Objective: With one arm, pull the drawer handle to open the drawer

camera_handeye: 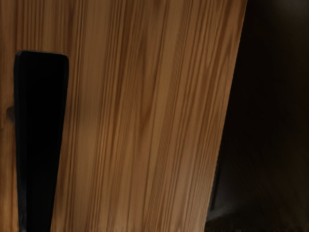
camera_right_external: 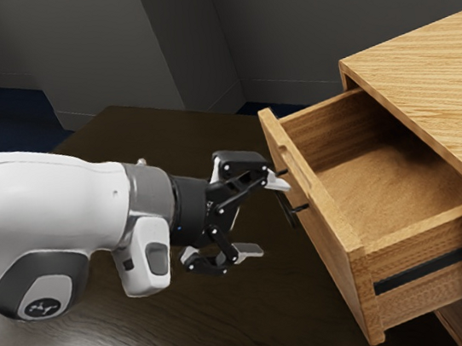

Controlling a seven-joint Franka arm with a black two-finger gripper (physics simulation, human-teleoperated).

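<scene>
The drawer (camera_right_external: 422, 242) stands well pulled out of the wooden cabinet (camera_right_external: 431, 67), with its bare inside floor open to view. On its front panel (camera_handeye: 145, 121) sits the dark handle (camera_right_external: 291, 199), a slim bar held off the wood by two short posts. Its long axis runs level along the width of the front. In the wrist view the handle (camera_handeye: 38, 145) shows as a long black strip against the grain.

From the gripper (camera_right_external: 259, 218) the handle lies straight ahead, toward the exterior view's right, just beside the upper fingertip. We cannot tell whether that tip touches it. The lower finger hangs apart from the bar, nearer the dark table (camera_right_external: 194, 342). The fingers are spread wide and grasp nothing.

We judge the opening largely done. Any further pull runs back along the arm's own line, toward the exterior view's left, square to the handle's length. The fingers would first need to close across the bar.

We read no brand or lettering anywhere. A small pale mark on the arm's grey joint cap (camera_right_external: 43, 307) is too small to make out.
</scene>
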